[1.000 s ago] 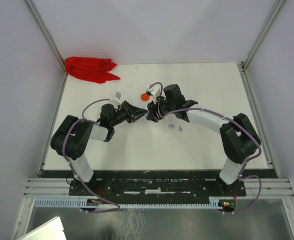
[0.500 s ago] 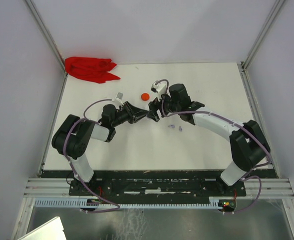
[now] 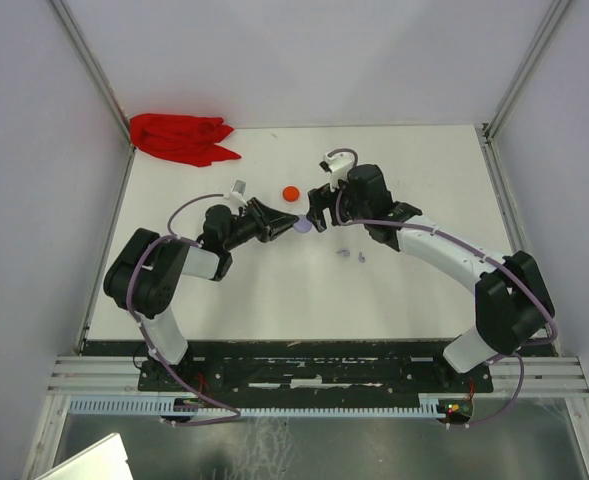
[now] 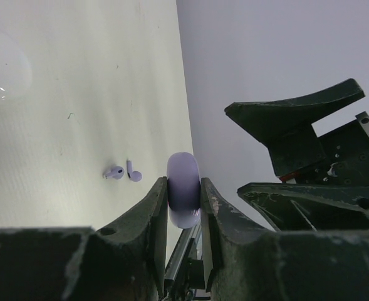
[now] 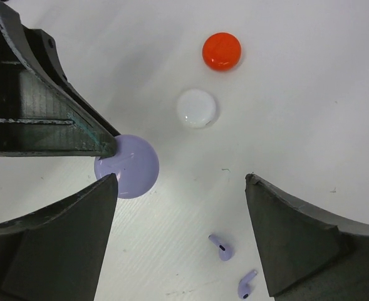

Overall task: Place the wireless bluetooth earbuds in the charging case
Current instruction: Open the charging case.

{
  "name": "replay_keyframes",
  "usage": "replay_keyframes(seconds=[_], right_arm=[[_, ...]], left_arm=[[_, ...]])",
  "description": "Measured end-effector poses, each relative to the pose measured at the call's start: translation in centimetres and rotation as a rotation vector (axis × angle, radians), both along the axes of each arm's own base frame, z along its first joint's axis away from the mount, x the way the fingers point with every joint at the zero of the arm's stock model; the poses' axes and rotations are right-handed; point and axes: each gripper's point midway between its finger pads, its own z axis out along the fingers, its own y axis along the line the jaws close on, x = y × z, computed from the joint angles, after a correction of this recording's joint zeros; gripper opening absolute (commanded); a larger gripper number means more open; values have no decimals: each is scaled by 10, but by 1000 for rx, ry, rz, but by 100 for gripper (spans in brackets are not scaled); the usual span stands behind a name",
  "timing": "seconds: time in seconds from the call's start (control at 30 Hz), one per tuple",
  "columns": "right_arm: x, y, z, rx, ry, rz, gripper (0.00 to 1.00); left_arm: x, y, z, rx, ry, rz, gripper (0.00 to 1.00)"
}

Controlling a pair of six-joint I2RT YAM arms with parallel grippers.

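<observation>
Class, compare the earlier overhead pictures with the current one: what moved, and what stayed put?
The right gripper drew back rightwards from the purple charging case, uncovering it. The left gripper stayed shut on it; purple earbuds, orange disc and red cloth did not move.

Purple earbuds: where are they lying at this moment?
Right wrist view: the purple earbuds lie loose on the table between the open right gripper's fingers, lower right of the purple round case held by the left gripper.

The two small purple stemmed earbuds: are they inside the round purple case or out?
Out. Both purple stemmed earbuds lie on the white table, apart from the round purple case pinched in the left hand.
</observation>
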Motion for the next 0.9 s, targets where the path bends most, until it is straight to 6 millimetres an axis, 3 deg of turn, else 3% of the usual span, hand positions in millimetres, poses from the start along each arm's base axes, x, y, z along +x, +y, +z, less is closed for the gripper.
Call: replay_keyframes(seconds=[0.43, 0.77, 0.9], right_arm=[[0, -2, -56, -42, 116, -43, 91], [4, -7, -65, -56, 118, -82, 90], [3, -19, -69, -99, 130, -127, 87]], left_arm=[[3, -5, 8, -20, -11, 11, 3], [6, -6, 17, -55, -10, 26, 3], [10, -2, 19, -68, -1, 45, 3]])
